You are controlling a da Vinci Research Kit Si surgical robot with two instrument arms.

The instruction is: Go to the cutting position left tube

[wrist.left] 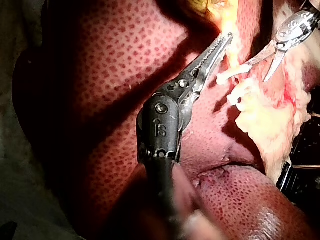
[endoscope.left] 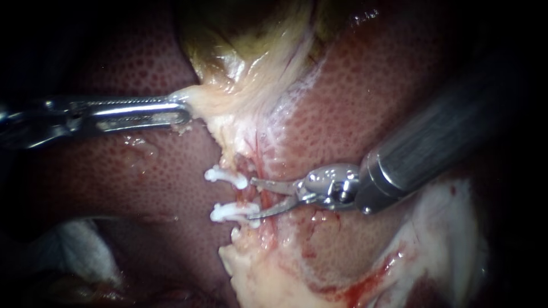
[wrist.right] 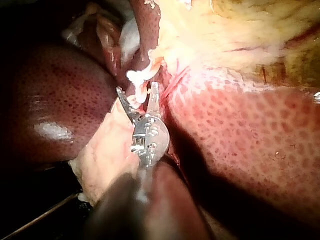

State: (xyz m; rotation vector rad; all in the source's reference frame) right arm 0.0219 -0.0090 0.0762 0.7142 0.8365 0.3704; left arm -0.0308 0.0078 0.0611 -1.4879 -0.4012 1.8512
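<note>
tube: clipped tube (endoscope.left: 246, 197) ran top-to-bottom in the endoscope view, between upper clip (endoscope.left: 227, 177) and lower clip (endoscope.left: 233, 213); could not tell whether it was the left tube
right instrument (endoscope.left: 254, 198): nearer one; thin blade-like jaws spread, just to the right of the tube between the clips, nothing pinched
left instrument (endoscope.left: 184, 111): jaws clamped on gallbladder (endoscope.left: 245, 57) edge, pulling toward its own side, well apart from the clips
surface: liver (endoscope.left: 371, 114), wet and soft
room: tight; each blade tip near a clip
</note>
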